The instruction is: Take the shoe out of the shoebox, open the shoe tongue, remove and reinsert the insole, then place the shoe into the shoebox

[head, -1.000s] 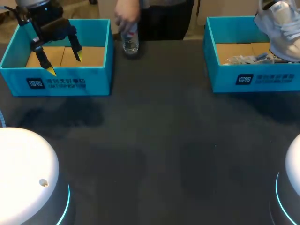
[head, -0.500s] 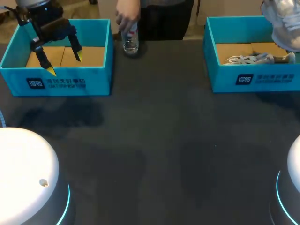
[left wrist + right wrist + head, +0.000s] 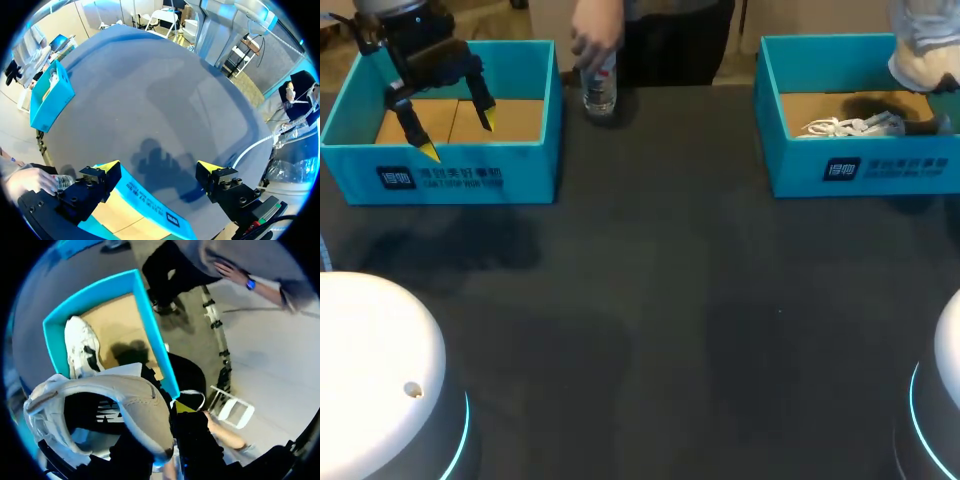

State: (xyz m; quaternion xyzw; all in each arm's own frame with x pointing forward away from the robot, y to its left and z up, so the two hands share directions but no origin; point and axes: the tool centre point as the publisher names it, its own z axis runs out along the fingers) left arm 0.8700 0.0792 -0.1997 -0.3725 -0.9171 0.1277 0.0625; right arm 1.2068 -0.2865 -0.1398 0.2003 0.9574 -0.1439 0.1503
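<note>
The left shoebox sits at the table's far left corner, and the right shoebox sits at its far right corner. A bottle stands at the far edge between them, nearer the left one, under a person's hand. One shoe lies inside the right shoebox, and the lifted shoe hangs above it.

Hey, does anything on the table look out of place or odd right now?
Yes: a person's hand holds a clear water bottle at the table's far edge, between the left shoebox and the right shoebox; it is no part of the shoe job. Nothing looks spilled or damaged.
</note>
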